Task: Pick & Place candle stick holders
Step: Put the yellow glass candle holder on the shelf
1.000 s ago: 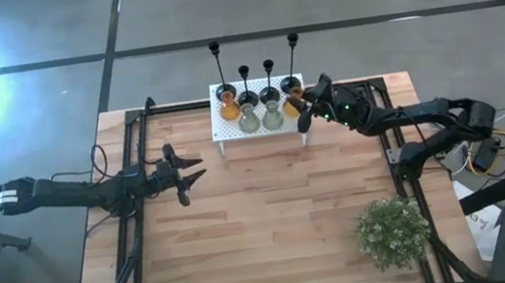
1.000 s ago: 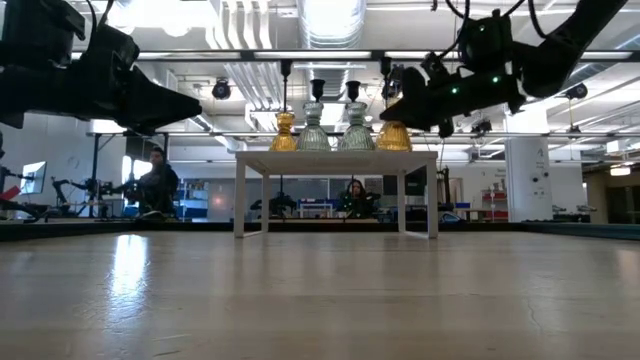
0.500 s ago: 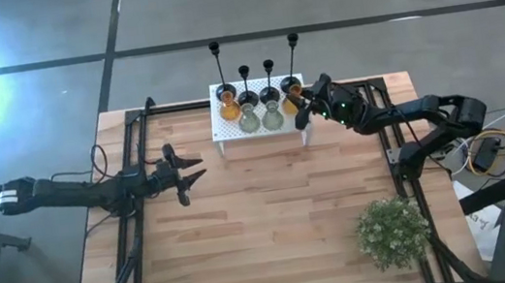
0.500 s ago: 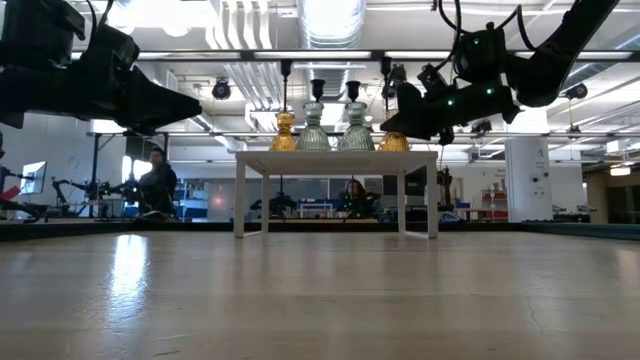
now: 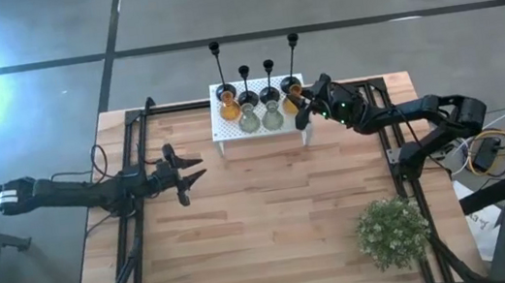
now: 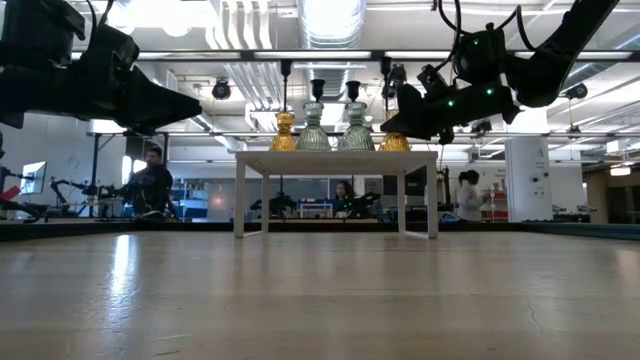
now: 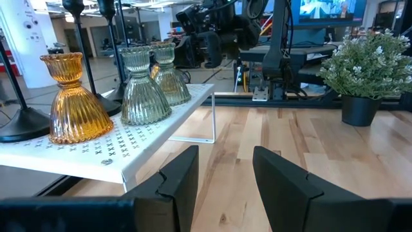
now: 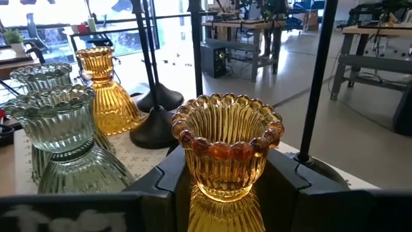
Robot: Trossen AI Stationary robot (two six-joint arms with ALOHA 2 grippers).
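We find the right pincer closed on the neck of an amber glass holder, one dark finger on each side, at the right end of the white rack. The left pincer hangs above the left part of the desk, well apart from the rack, its jaws narrowly parted and holding nothing.

On the rack we note the second amber holder at the left end, two pale green glass holders between the amber ones, and four black stemmed holders in a row behind them. In the left wrist view the rack top shows a pattern of small cross-shaped perforations; we read no brand or label on any holder.

The desk is of light wooden planks, with black rails along its left and right sides. A bushy potted plant stands near the front right corner. The middle and front of the desk lie open. The rack sits at the far edge, its black stems reaching past it over grey floor.

In the low view the room behind is a workshop with ceiling ducts, benches and three people at a distance.
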